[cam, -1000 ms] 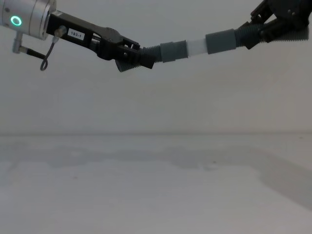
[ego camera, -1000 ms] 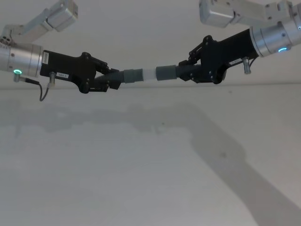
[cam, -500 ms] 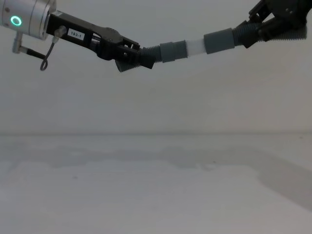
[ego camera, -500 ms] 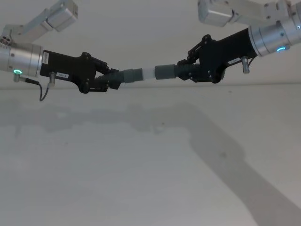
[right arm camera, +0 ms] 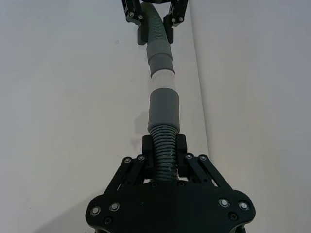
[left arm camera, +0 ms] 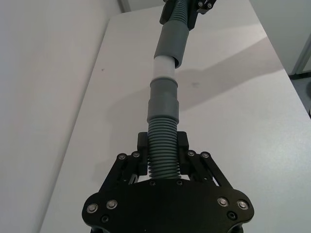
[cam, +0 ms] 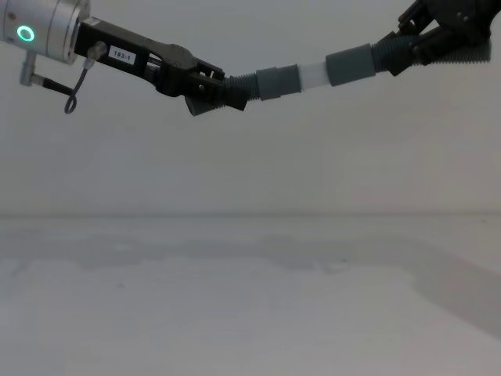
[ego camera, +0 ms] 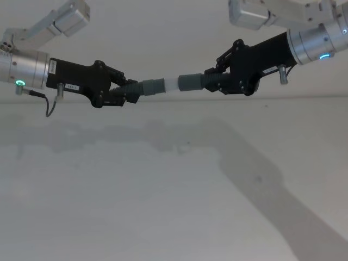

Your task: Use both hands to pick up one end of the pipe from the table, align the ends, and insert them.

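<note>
Both pipe pieces hang in the air above the white table [ego camera: 163, 190]. My left gripper [ego camera: 128, 92] is shut on the ribbed section of the left pipe piece [ego camera: 150, 87], whose whitish tip [ego camera: 171, 85] points right. My right gripper [ego camera: 213, 81] is shut on the ribbed section of the right pipe piece [ego camera: 190, 83]. The whitish tip enters the smooth dark cuff [cam: 350, 65] of the right piece, and a short stretch of it shows between the two cuffs. In the left wrist view the joined pieces [left arm camera: 166, 82] run in a nearly straight line; the right wrist view shows the same [right arm camera: 162, 82].
The table's far edge meets a pale grey wall [cam: 250, 172]. The arms' shadows fall across the table [ego camera: 261, 179] below the pipe. The silver arm links [ego camera: 60, 22] reach in from both upper corners.
The right gripper has shifted slightly left and up, pushing its cuff a little farther over the whitish tip. The left gripper has stayed in place.
</note>
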